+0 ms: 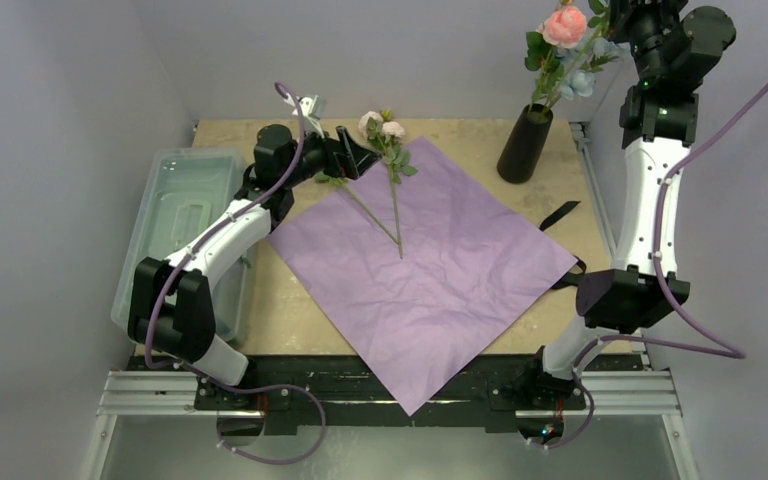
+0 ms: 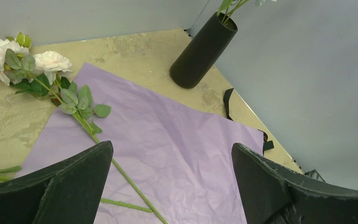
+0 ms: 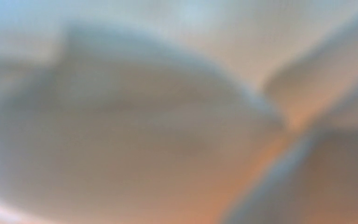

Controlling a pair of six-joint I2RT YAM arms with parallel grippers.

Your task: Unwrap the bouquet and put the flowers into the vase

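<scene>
The bouquet is undone: its lilac wrapping paper (image 1: 425,265) lies flat on the table. Two flowers (image 1: 385,130) with white and pale pink heads (image 2: 51,61) rest across the paper's far left corner, stems (image 2: 91,130) pointing toward me. My left gripper (image 1: 355,155) hovers open just left of them, its jaws wide over the paper (image 2: 171,147) and stems. The black vase (image 1: 525,143) (image 2: 203,51) stands at the back right, holding a pink rose (image 1: 564,25) and pale blue blooms. My right arm (image 1: 660,45) is raised beside those blooms; its wrist view is all blurred petals.
A clear plastic bin (image 1: 175,215) sits along the table's left side, under the left arm. A black ribbon (image 1: 560,213) (image 2: 227,100) lies by the paper's right edge, between the paper and the right arm. Grey walls close in the back and sides.
</scene>
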